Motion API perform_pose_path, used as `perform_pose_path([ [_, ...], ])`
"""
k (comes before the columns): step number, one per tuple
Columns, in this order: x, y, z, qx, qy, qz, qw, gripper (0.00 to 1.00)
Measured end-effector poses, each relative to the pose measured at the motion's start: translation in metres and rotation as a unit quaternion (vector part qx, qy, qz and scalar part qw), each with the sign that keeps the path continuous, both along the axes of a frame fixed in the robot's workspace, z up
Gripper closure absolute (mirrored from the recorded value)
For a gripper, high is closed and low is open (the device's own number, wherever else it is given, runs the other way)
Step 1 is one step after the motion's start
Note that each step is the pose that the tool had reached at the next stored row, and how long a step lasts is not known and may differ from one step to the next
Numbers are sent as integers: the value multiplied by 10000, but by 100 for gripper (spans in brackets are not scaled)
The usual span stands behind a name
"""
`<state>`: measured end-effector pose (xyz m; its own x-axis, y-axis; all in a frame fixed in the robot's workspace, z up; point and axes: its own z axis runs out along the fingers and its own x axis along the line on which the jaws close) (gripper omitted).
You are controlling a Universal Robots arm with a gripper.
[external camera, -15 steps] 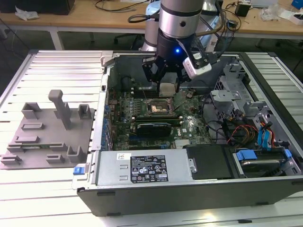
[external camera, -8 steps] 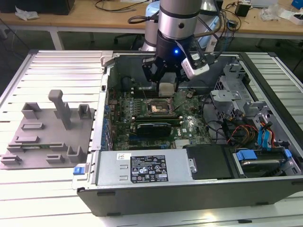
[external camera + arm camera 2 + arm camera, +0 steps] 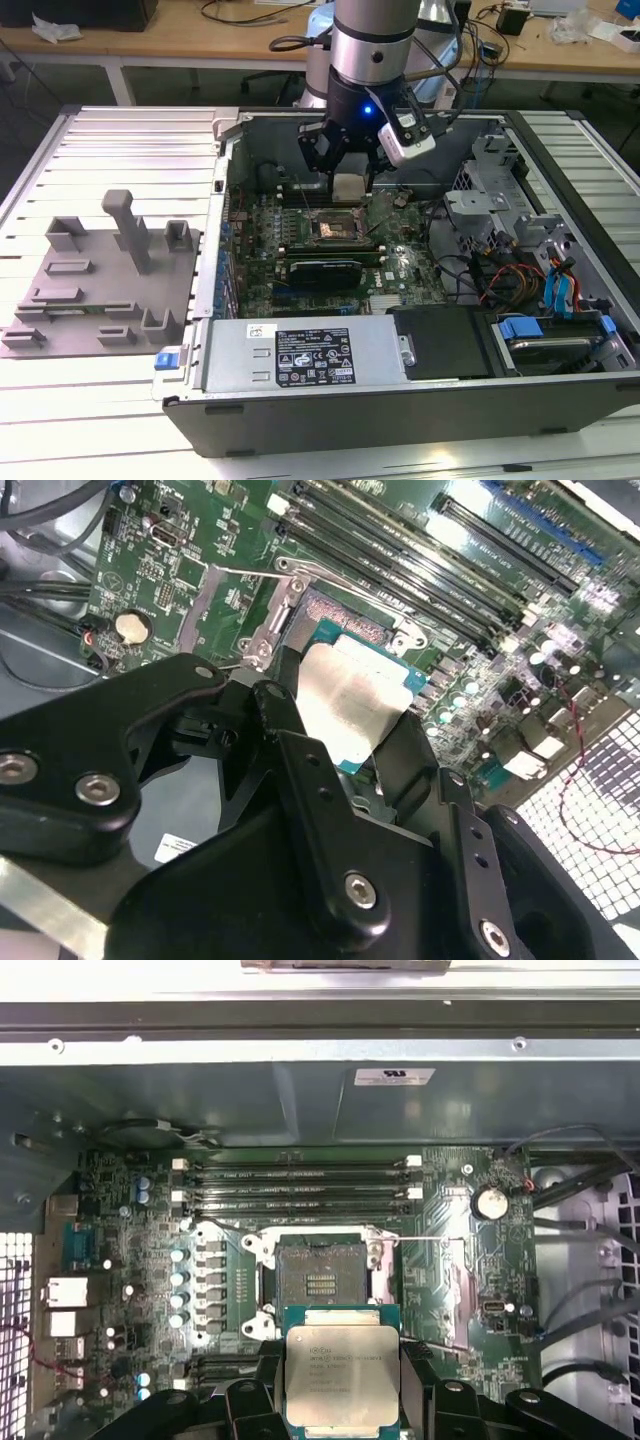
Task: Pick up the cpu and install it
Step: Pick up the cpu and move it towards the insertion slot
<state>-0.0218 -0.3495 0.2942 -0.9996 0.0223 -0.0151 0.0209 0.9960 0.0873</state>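
Over the motherboard (image 3: 500,1260): I see the cpu (image 3: 342,1375) held in the air near the socket (image 3: 320,1282), silver top up.
Grip: the gripper (image 3: 342,1392) has its fingers (image 3: 405,755) closed on two opposite edges of the cpu.
Seat: the socket lies uncovered and dark, apart from the cpu, inside the computer case (image 3: 300,420).

I've got the cpu (image 3: 350,695) partly covered by my gripper (image 3: 345,718) in the second wrist view, and it hides part of the socket (image 3: 335,610); the arm (image 3: 372,40) runs off the exterior view's top.
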Motion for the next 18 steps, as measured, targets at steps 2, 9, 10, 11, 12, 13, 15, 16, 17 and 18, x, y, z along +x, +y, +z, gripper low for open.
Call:
perform_pose_path([
  [2, -2, 18, -36, 1, -13, 0, 10000, 45],
  [9, -11, 88, -154, -97, -28, 1, 9999, 45],
  [10, -13, 98, -175, -100, -27, 1, 9999, 45],
  [11, -14, 104, -182, -99, -28, 1, 9999, 45],
  [12, -15, 110, -186, -99, -28, 1, 9999, 45],
  [13, -17, 121, -194, -100, -28, 1, 9999, 45],
  [15, -21, 137, -204, -100, -28, 1, 9999, 45],
  [16, -28, 154, -210, -101, -28, 1, 9999, 45],
  [17, -32, 160, -212, -103, -28, 1, 9999, 45],
  [18, -32, 160, -212, -104, -28, 1, 9999, 45],
])
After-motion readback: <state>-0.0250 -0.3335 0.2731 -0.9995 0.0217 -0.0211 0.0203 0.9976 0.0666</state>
